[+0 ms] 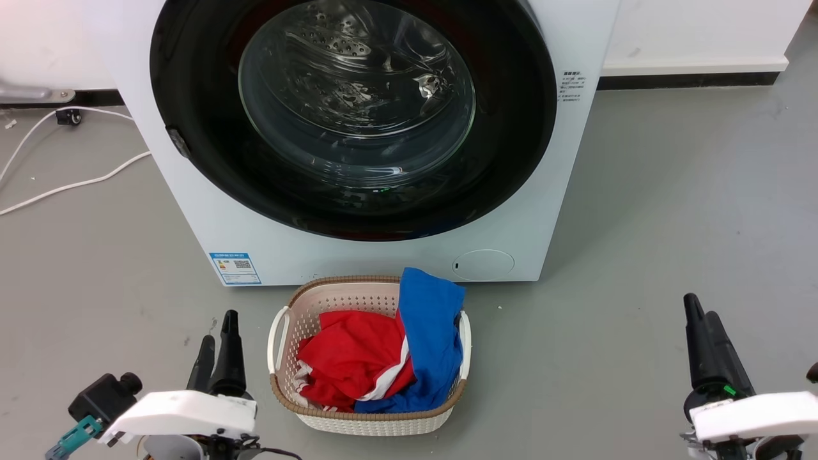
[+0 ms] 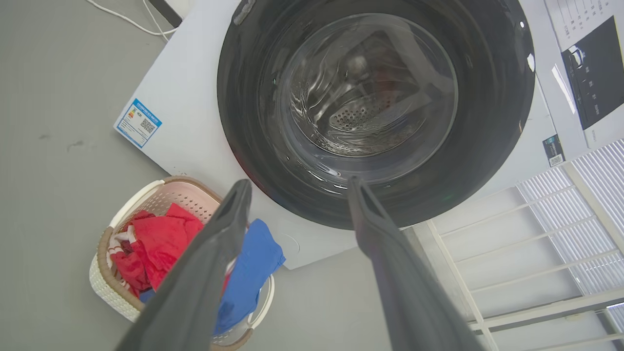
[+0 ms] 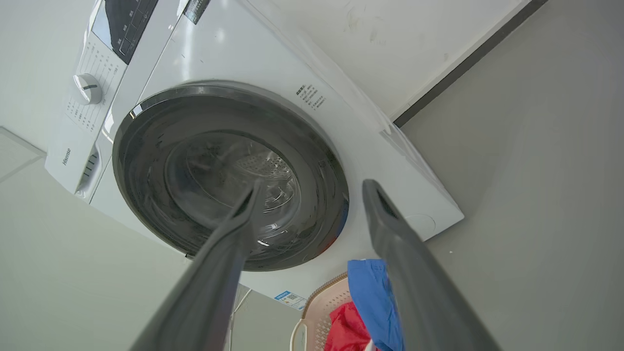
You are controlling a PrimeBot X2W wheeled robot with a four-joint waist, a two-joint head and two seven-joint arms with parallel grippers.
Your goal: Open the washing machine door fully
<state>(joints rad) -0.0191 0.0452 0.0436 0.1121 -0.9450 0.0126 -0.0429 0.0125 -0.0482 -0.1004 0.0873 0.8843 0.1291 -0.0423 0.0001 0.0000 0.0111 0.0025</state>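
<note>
- Two hands sit low in the head view, well short of the machine: left hand [image 1: 218, 329] at lower left, right hand [image 1: 700, 313] at lower right.
- Wrist views show both spread wide open, with nothing between the fingers and nothing touched.
- Between them on the floor [image 1: 639, 223] is a pale perforated basket [image 1: 374, 423]. It holds a red garment [image 1: 348, 358], and a blue garment [image 1: 428, 326] is draped over its far rim.
- The basket stands just in front of the washing machine [image 1: 204, 211], roughly under the door's centre.
- Machine front: blue sticker [image 1: 235, 268] at lower left, round cap [image 1: 482, 264] at lower right.
- The washing machine door [image 1: 511, 128] is a glossy black disc with a clear glass bowl; the steel drum shows through it. It lies flush with the front panel, so I read it as closed.
- A small grey tab [image 1: 177, 142] sits on the door rim, on the robot's left side. My guess is that's the pull point, with the hinge opposite. I can't confirm the hinge.
- Step: pre-reach. Judging by the flush door, progress is zero.
- Next: left hand goes up and forward to the tab and catches the rim there. Then pull out to unlatch and follow the arc until the door is swung wide.
- Watch: the basket is close under the door's sweep. Clearance looks OK, not certain.
- Far: a white cable [image 1: 70, 185] lies on the floor left of the machine.
</note>
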